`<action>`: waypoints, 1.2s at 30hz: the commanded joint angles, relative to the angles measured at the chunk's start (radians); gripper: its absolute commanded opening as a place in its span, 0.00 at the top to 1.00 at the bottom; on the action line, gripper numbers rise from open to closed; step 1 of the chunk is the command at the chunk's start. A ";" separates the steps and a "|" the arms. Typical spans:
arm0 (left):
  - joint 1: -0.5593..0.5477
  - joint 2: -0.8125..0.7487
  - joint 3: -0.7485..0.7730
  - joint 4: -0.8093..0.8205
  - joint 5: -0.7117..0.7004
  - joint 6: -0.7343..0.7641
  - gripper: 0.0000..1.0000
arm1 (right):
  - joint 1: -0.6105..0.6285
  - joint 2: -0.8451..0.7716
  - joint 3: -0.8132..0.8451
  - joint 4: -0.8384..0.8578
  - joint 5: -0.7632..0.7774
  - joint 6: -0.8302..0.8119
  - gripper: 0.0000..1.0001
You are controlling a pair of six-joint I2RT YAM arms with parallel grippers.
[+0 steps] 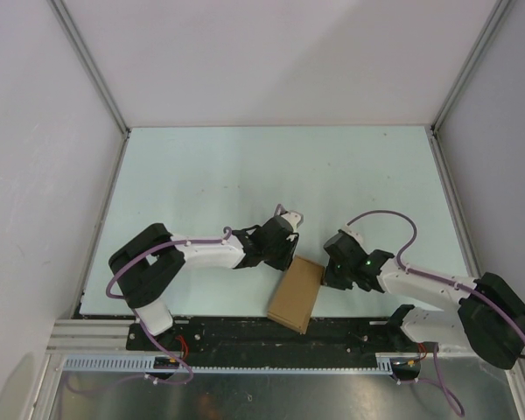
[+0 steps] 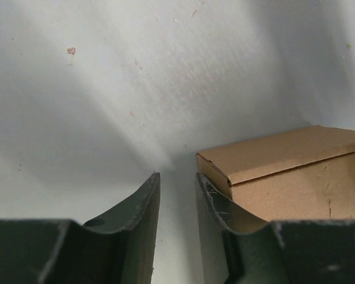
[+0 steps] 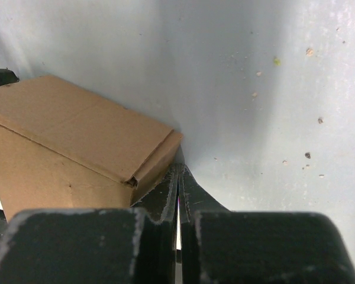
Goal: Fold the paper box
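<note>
Paper box at near table edge, jaws beside each flank.

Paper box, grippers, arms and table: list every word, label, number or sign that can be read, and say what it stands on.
Paper box: plain brown cardboard, no print in any view.
Left gripper, right gripper: black fingers, no lettering.
Left arm, right arm: no label readable from above; one green light, no sign.
Table: specks only, no text.
</note>
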 commanded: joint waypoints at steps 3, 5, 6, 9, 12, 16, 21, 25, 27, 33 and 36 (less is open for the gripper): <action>-0.030 -0.013 0.010 0.014 0.069 -0.034 0.64 | 0.021 0.000 0.060 0.108 -0.005 -0.001 1.00; -0.032 -0.012 0.012 0.016 0.066 -0.031 0.64 | 0.030 -0.005 0.060 0.122 -0.009 -0.012 1.00; -0.032 -0.010 0.010 0.016 0.063 -0.032 0.64 | 0.031 -0.008 0.060 0.122 -0.007 -0.016 1.00; -0.032 -0.021 0.000 0.014 0.043 -0.027 0.64 | 0.020 -0.034 0.064 0.059 0.028 -0.027 1.00; -0.029 -0.036 -0.016 0.011 0.025 -0.023 0.64 | 0.000 -0.074 0.067 -0.029 0.066 -0.038 1.00; -0.024 -0.044 -0.020 0.013 0.025 -0.021 0.64 | -0.034 -0.124 0.069 -0.107 0.099 -0.056 1.00; -0.024 -0.032 -0.007 0.013 0.026 -0.023 0.64 | -0.088 -0.121 0.069 -0.096 0.077 -0.082 1.00; -0.024 -0.030 0.000 0.013 0.023 -0.020 0.64 | -0.104 -0.091 0.069 -0.093 0.071 -0.090 1.00; -0.024 -0.032 0.000 0.011 0.025 -0.017 0.64 | -0.103 -0.077 0.067 -0.104 0.064 -0.093 1.00; -0.021 -0.032 -0.005 0.011 0.025 -0.021 0.64 | -0.086 -0.078 0.067 -0.159 0.050 -0.071 1.00; -0.021 -0.032 -0.005 0.013 0.025 -0.026 0.64 | -0.071 -0.075 0.067 -0.130 0.027 -0.061 1.00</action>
